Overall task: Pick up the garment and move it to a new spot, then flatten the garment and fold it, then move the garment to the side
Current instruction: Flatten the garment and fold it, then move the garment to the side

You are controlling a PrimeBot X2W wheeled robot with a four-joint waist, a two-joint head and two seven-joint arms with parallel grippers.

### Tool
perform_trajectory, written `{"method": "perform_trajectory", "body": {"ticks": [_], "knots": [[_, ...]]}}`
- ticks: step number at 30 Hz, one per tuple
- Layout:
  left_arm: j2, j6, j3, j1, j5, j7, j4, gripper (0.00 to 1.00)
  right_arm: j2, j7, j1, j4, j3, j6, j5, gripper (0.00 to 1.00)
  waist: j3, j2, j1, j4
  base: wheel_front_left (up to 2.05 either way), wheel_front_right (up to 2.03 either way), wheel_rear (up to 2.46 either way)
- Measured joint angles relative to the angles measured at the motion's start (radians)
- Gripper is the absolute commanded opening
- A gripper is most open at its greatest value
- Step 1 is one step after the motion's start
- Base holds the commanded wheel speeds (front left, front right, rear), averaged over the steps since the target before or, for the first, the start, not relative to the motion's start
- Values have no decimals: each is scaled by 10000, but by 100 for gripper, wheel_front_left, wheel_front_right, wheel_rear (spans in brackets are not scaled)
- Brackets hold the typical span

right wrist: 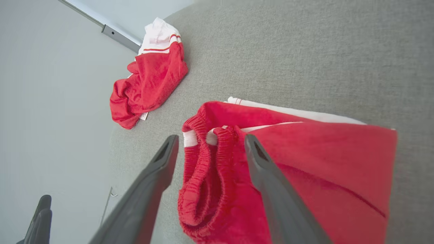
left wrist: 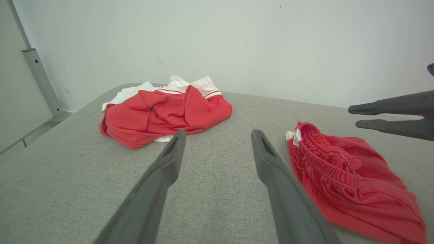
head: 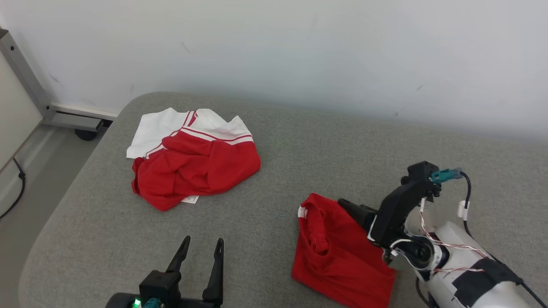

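Crumpled red elastic-waist shorts (head: 338, 256) sit near right on the grey fabric tabletop (head: 299, 149). Right gripper (right wrist: 211, 138) jaws apart above the shorts (right wrist: 200, 169), left gripper (head: 203, 239) jaws apart too. Grabbing one layer could just bunch it up, imo.

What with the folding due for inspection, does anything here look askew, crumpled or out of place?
The red shorts lie askew and loosely folded, elastic waistband bunched up. Farther back, the red-and-white shirt sits in a crumpled heap, its label poking out.
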Motion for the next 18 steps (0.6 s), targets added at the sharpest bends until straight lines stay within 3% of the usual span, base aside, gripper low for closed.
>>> {"method": "perform_trajectory", "body": {"ticks": [3,8,18], "knots": [[25,0,31,36,4,-31,-4,100,-616,-299,368,-305,211,174,-537,100,-71,0,0,-150,0,0,0],[75,2,40,305,105,-38,-63,100,-1440,-708,1030,-581,445,176,-1269,100,-178,0,0,-398,0,0,0],[65,2,-38,359,217,-23,-184,100,-1473,-1005,1627,-692,510,59,-1415,100,-176,0,0,-545,0,0,0]]}}
